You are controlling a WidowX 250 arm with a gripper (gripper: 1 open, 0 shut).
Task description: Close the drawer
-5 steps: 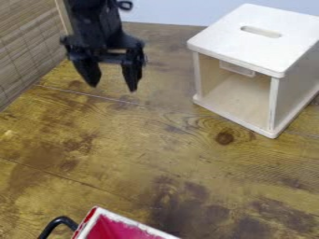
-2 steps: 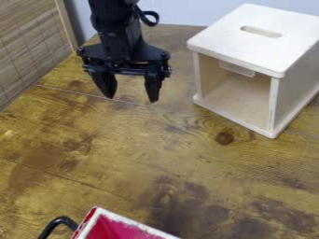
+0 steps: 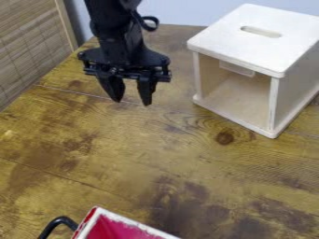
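While the arm hangs over the far side of the table, the scene reads as follows.

Table: [image 3: 149, 159] dark, stained wood planks, matte, with a round knot near the box.
Box: [image 3: 256, 56] pale plain wood, cube-shaped, smooth; a narrow slot is cut in its top and the front face is open, showing a hollow inside.
Wall panel: [image 3: 32, 42] woven, ribbed tan surface at the far left.
Drawer: [image 3: 125, 227] only a corner shows at the bottom edge of the view, glossy red inside with a thin white rim; it sits well apart from the box and from the arm.
Loop: [image 3: 56, 227] black, curved, at the drawer's left corner; its far end is cut off by the frame.
Gripper: [image 3: 129, 91] black, hard-edged, two tapered fingers pointing steeply down, above the table left of the box.
Fingers: parted with a clear gap, holding nothing.
Change from a second ago: the gripper has shifted right, toward the box, and its fingers look a little closer together, though the angle makes that hard to judge.
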